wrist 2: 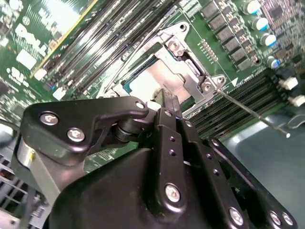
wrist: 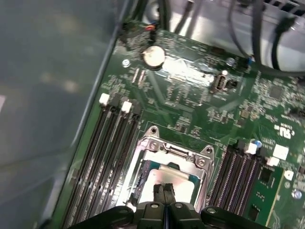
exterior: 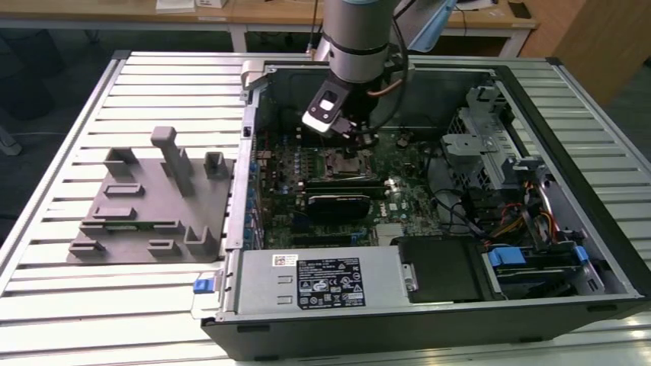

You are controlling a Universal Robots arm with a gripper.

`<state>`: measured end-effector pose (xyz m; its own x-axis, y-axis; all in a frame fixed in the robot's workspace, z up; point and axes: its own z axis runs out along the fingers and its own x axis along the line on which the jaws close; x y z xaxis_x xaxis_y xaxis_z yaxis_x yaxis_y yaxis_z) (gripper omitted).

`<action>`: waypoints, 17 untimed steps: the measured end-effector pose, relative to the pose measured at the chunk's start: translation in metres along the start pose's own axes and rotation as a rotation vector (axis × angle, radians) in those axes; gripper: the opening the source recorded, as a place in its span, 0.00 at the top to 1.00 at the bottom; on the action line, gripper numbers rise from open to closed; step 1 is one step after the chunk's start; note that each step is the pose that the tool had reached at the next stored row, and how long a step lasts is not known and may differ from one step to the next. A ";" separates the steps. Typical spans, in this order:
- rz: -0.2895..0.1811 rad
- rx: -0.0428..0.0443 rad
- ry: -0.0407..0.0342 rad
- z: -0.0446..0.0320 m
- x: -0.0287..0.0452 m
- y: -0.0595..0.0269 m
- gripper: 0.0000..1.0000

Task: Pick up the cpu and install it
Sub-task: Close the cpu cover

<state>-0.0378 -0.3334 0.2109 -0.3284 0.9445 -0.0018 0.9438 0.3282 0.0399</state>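
- In the exterior view, we see the arm reaching down into the open computer case (exterior: 407,335), which lies on its side on the slatted table (exterior: 61,305). That leaves the motherboard facing up for a vertical approach.
- The gripper (exterior: 349,131) hangs right over the socket (exterior: 338,158) near the board's middle. The grey fixture (exterior: 142,206) sits well apart, towards the exterior view's left, and we spot no chip on it.
- In the second wrist view, the gripper (wrist 2: 167,98) has its two black fingers drawn tight together with nothing pinched between them.
- Their tip sits over the cpu (wrist 2: 143,82), whose silvery top lies flat inside the socket's metal frame (wrist 2: 193,71). We judge the chip is already seated, since it looks level and square to the frame.
- A thin lever rod (wrist 2: 252,113) sticks out beside the frame. We cannot tell whether it is latched.
- In the first wrist view, the gripper (wrist: 164,190) again shows its jaws closed against each other, at the cpu (wrist: 153,177) in the framed socket (wrist: 174,149). The socket lies between two banks of memory slots (wrist: 107,143).
- We cannot tell whether the tips press on the chip or hover just above it.
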 end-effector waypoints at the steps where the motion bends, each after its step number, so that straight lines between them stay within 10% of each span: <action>1: -0.018 0.0001 0.0001 0.0000 0.0000 0.0000 0.89; 17: -0.306 0.0063 -0.0064 0.0000 0.0000 0.0000 0.89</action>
<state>-0.0379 -0.3334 0.2109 -0.5969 0.8021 -0.0191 0.8015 0.5972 0.0303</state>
